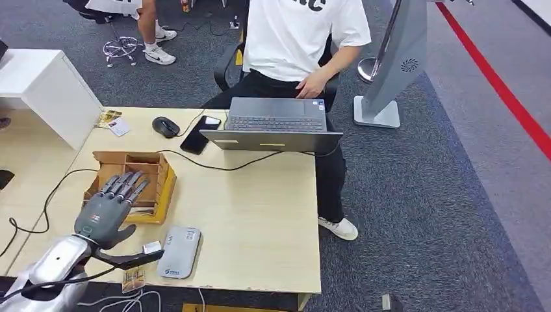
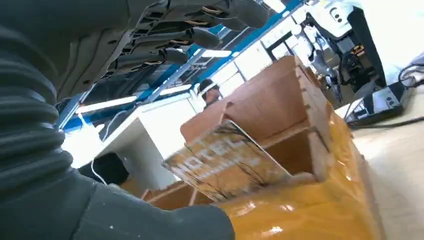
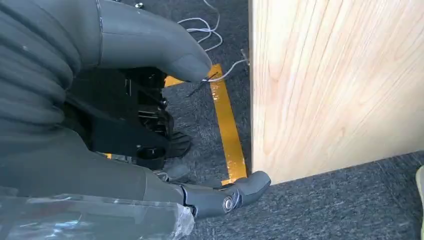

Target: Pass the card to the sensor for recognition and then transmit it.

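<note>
A wooden box (image 1: 156,170) with compartments stands at the table's left side, its outside wrapped in yellow tape. A brown card (image 2: 225,161) printed HOTEL leans upright in one compartment of the wooden box (image 2: 300,100). My left hand (image 1: 109,209) hovers over the box's near end with fingers (image 2: 200,37) stretched flat above the card and thumb (image 2: 165,220) below it, holding nothing. The grey sensor pad (image 1: 179,252) lies flat near the table's front edge, just right of my left thumb. My right hand (image 3: 150,125) hangs beside the table's front corner, fingers apart and empty.
A person sits behind an open laptop (image 1: 276,123) at the table's far side. A mouse (image 1: 166,126), a phone (image 1: 200,135) and cables lie near it. A brown card (image 1: 133,281) sits at the front edge. A white cabinet (image 1: 45,84) stands left.
</note>
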Robot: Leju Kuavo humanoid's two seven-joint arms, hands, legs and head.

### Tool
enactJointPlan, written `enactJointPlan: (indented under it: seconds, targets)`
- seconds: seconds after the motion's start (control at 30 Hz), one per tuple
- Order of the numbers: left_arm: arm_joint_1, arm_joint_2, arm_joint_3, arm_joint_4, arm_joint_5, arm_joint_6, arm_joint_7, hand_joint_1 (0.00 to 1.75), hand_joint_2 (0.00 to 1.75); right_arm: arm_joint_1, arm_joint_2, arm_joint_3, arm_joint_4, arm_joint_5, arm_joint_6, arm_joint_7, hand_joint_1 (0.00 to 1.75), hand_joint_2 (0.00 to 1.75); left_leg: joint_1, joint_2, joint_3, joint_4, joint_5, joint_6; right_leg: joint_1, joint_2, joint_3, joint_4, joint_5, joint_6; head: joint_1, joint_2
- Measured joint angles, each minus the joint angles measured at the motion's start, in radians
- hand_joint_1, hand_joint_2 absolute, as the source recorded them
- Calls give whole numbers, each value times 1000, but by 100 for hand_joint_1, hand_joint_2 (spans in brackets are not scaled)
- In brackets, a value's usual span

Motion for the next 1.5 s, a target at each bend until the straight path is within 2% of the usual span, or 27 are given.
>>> enactJointPlan:
  seconds: [0.27, 0.7, 1.03, 1.33, 1.37, 1.4, 1.43, 1.5]
  targets:
    - [-2, -43, 0, 44, -5, 0, -11, 0, 175, 0, 0, 1, 0, 0, 0, 0, 0, 175, 0, 0, 0, 0, 0, 0, 0, 0, 0, 0, 0, 0, 0, 0]
    - [-2, -62, 2, 68, -9, 1, -10, 0, 175, 0, 0, 1, 0, -2, 0, 0, 0, 175, 0, 0, 0, 0, 0, 0, 0, 0, 0, 0, 0, 0, 0, 0]
    - [-2, -87, 51, 68, -47, 13, 26, 0, 175, 2, 0, 1, 0, -11, 0, -1, 0, 175, 0, 0, 0, 0, 0, 0, 0, 0, 0, 0, 0, 0, 0, 0]
    - [-2, -103, 89, 68, -50, 14, 32, 0, 175, 2, 0, 1, -1, -11, 0, -1, 0, 175, 0, 0, 0, 0, 0, 0, 0, 0, 0, 0, 0, 0, 0, 0]
    - [-2, -104, 91, 68, -51, 14, 32, 10, 175, 2, 0, 1, -1, -12, 0, -1, 0, 175, 0, 0, 0, 0, 0, 0, 0, 0, 0, 0, 0, 0, 0, 0]
    - [-2, -105, 93, 68, -53, 13, 32, 161, 175, 2, 0, 1, -1, -12, 0, -1, 0, 175, 0, 0, 0, 0, 0, 0, 0, 0, 0, 0, 0, 0, 0, 0]
    - [-1, -107, 94, 67, -55, 10, 33, 175, 175, 2, 0, 1, -1, -12, 0, -1, 0, 175, 0, 0, 0, 0, 0, 0, 0, 0, 0, 0, 0, 0, 0, 0]
    - [0, -111, 97, 65, -56, -7, 36, 175, 175, 2, 0, 1, -1, -13, 0, -1, 0, 175, 0, 0, 0, 0, 0, 0, 0, 0, 0, 0, 0, 0, 0, 0]
